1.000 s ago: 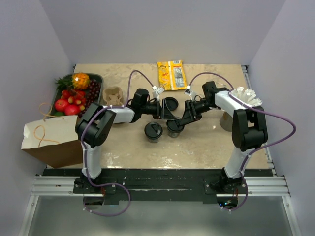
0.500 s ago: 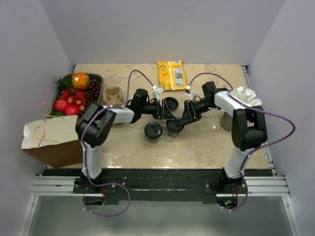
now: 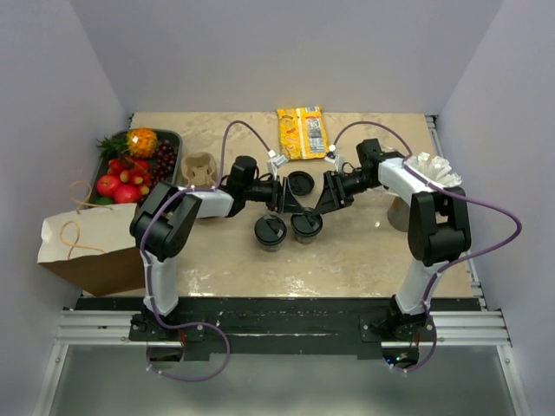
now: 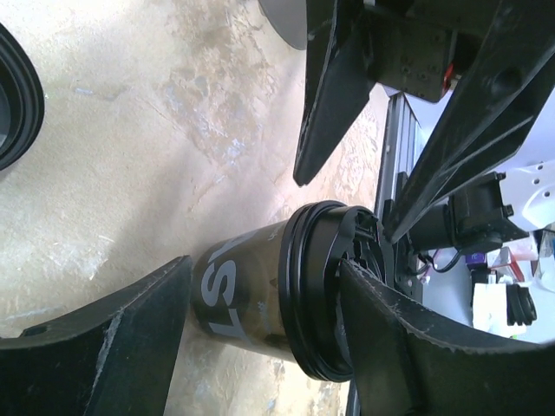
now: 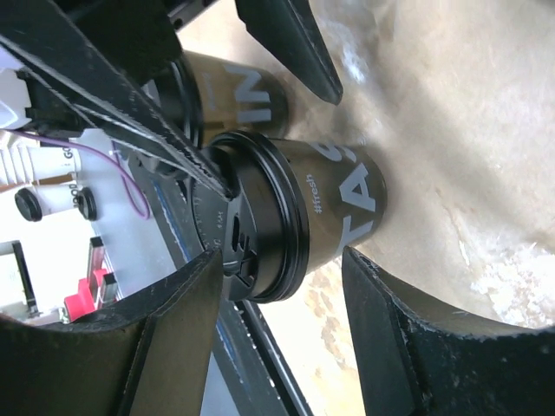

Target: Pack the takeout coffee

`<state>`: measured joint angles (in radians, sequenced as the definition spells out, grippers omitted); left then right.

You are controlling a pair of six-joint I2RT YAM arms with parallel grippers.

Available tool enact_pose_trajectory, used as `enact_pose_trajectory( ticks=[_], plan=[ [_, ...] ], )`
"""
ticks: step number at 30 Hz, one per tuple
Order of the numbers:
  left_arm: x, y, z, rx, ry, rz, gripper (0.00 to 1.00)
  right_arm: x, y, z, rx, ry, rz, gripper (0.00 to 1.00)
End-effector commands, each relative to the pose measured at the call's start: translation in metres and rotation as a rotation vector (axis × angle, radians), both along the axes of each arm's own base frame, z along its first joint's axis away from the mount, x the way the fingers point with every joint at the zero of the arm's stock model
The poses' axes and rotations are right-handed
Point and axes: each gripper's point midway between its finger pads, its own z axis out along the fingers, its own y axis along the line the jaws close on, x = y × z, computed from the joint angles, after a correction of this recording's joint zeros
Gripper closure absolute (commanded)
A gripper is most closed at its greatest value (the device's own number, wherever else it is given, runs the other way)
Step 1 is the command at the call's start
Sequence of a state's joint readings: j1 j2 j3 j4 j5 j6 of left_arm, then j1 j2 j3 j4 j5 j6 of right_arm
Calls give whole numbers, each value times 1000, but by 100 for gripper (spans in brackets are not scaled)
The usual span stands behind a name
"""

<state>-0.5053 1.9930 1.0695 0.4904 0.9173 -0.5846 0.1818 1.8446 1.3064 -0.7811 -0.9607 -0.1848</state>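
coffee cup (image 3: 306, 225) stands lidded between spread left tool (image 4: 260, 282) and right tool (image 5: 282, 260).

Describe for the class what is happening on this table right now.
Both arms meet mid-table over one lidded coffee cup, which stands on the table beside a second lidded cup. The left gripper and right gripper are both open, fingers either side of it, neither clamping. The cardboard carrier, holding no cup, and the paper bag sit to the left.
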Motion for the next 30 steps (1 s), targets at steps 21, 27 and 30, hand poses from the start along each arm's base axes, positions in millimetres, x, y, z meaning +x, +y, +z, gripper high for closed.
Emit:
enact_pose_trajectory(
  ticks=[21, 27, 30],
  plan=[
    [-11, 22, 14, 21, -105, -113, 25, 23, 17, -5, 14, -40, 20, 39],
    [-4, 22, 1, 55, -88, -82, 26, 21, 15, -17, -19, -4, -3, 40],
    [-1, 22, -3, 63, -69, -62, 28, 19, 13, -19, -30, 4, -6, 41]
  ],
)
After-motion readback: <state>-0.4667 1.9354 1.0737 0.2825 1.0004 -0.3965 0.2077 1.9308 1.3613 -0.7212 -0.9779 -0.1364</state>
